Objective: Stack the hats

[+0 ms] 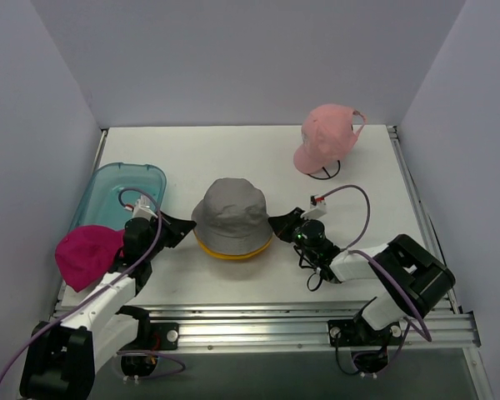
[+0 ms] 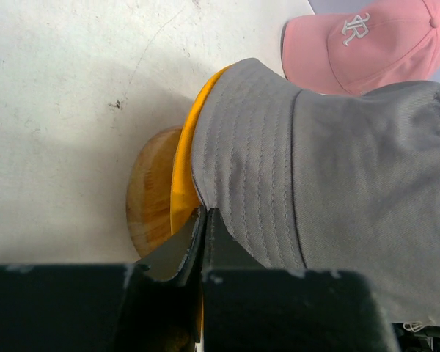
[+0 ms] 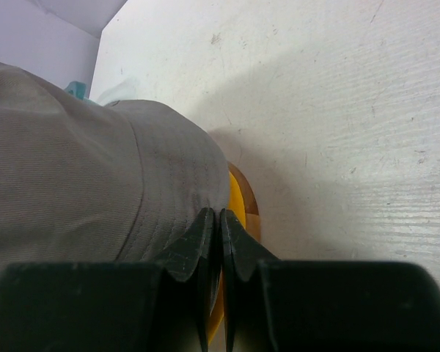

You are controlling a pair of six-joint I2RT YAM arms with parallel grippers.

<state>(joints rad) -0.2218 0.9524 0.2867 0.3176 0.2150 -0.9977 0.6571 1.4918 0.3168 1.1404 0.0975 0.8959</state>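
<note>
Top view, stack: grey hat [image 1: 229, 210] seated over yellow hat [image 1: 233, 252], middle of the table [image 1: 233, 158], a little toward the near edge; only a yellow rim showing below.
Top view, other hats: pink cap [image 1: 325, 137] toward the far right corner; magenta cap [image 1: 85, 254] at the near left edge, just beside the tray [image 1: 154, 175] and the left arm.
Top view, grippers: left gripper [image 1: 186, 227] at the left brim, right gripper [image 1: 279, 221] at the right brim, facing each other across the stack.
Left wrist, grip: left gripper [image 2: 205, 220] pinched tight on the edge of the grey brim, right where it meets the yellow one; wooden stand [image 2: 150, 191] visible beneath both.
Right wrist, grip: right gripper [image 3: 218, 220] pressed together on the opposite brim edge; yellow rim [image 3: 237, 202] just behind the tips.
Handling: light, soft, floppy cloth; probably no weight to speak of.
Best hold: the brim, likely a bit firmer from its stitched rows; crown apt to dent or fold if squeezed.
Caps: likely the stiffer peak.
Risk: thin cloth slipping from the tips, or the yellow brim dragged along.
</note>
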